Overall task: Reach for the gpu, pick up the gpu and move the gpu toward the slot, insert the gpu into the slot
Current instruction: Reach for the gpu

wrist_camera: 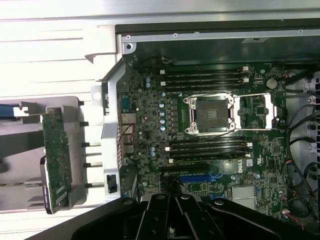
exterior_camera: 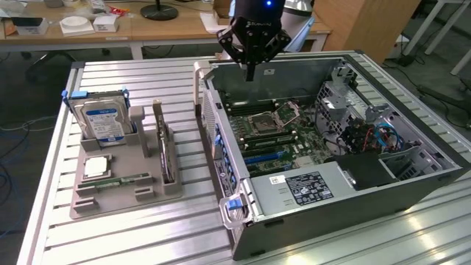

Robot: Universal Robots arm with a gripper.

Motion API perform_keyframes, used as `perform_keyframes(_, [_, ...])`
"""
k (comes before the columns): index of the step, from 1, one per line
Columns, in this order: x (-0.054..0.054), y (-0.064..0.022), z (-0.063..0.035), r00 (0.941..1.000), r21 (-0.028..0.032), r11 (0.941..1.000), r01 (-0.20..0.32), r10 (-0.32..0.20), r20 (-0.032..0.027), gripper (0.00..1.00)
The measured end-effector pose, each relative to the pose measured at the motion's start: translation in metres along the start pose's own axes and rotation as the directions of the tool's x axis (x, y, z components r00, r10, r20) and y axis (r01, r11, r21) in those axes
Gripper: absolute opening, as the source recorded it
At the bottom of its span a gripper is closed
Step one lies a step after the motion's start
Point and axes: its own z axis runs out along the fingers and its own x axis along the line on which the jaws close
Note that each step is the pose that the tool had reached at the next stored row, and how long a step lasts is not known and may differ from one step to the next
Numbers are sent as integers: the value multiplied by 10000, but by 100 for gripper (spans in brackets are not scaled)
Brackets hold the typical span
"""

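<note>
Exterior view's left: hard drive upright in grey holder. Gpu on edge in same holder, untouched. Further right: gripper closed tight, empty, well apart from gpu, hovering over open case, above motherboard.

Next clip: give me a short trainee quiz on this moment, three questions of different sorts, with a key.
1. True or false: the gripper holds the gpu.
2. Where is the gpu? A) standing on edge in the grey holder, which also holds the hard drive; B) seated in the motherboard; C) lying flat on the table.
3. Fill in: the shut gripper hangs above the open computer ____.

Key: 1 false; 2 A; 3 case.
</note>
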Motion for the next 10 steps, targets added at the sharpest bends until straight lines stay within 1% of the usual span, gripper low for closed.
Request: perform_keyframes(10, [115,-8,-2,10000,-1,10000,0,0,0,13])
